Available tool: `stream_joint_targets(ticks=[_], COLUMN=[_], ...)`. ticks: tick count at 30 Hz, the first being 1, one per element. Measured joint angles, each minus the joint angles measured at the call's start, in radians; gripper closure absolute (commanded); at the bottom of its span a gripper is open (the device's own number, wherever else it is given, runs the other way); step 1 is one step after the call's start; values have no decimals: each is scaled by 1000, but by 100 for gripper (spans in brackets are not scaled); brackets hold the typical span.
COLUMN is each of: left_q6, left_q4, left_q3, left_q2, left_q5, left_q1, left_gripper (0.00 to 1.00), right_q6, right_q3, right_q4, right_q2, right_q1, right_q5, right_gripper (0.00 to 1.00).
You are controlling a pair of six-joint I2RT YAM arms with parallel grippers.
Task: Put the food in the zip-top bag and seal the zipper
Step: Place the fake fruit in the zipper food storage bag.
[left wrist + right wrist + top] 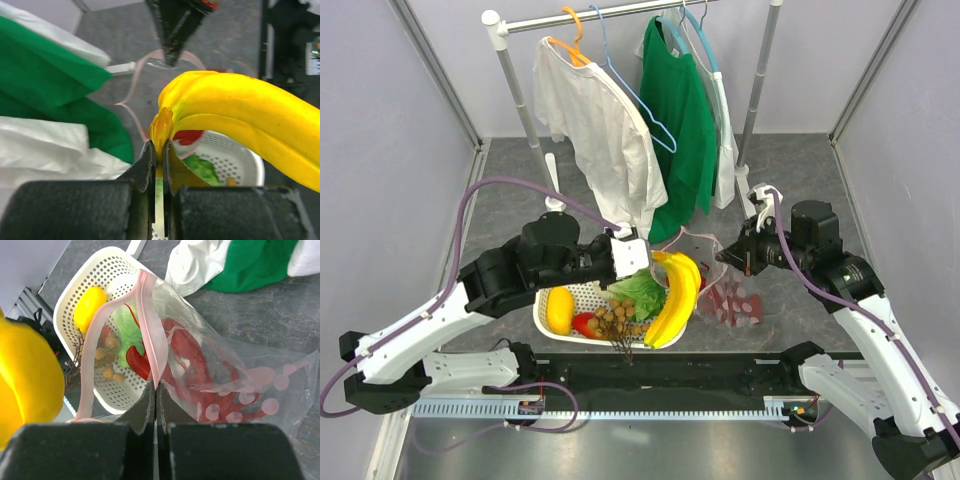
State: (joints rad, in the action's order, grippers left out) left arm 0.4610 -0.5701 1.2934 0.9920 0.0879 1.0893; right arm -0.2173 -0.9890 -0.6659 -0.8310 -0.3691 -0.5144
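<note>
Glossy curved banana; floppy clear bag (lobster inside, perhaps)

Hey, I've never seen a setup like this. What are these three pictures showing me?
Two robot arms work at a table. One picture looks down from above; the other two come from cameras on each wrist. The left gripper grips a banana by its stem, above a white basket holding a lemon, lettuce, longans and a mango. The right gripper pinches the pink zipper of a clear bag, holding its mouth up. A red lobster is already inside. Shirts hang behind.
</note>
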Motion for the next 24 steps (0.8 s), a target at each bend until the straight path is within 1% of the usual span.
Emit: stream_joint_targets(ticks=[3, 6, 9, 15, 17, 20, 24], left_q6=[-43, -83, -134, -238, -262, -282, -285], left_q4=[-58, -90, -119, -172, -175, -165, -89], left_q3=[0, 2, 25, 135, 159, 165, 134], left_q2=[18, 59, 121, 259, 281, 283, 244], left_q5=[85, 106, 137, 180, 164, 90, -45], left_q1=[-2, -11, -68, -184, -198, -197, -195], left_gripper=[98, 98, 98, 98, 98, 98, 98], right_q6=[37, 79, 109, 138, 139, 121, 17], right_q3=[1, 1, 5, 33, 33, 33, 33], right_q4=[-2, -15, -34, -47, -49, -44, -16], right_q2=[-8, -7, 0, 25, 19, 13, 2], right_q1=[0, 0, -2, -21, -26, -29, -29], right_q5=[-20, -32, -42, -61, -62, -61, -48], right_gripper=[100, 100, 100, 100, 100, 100, 100])
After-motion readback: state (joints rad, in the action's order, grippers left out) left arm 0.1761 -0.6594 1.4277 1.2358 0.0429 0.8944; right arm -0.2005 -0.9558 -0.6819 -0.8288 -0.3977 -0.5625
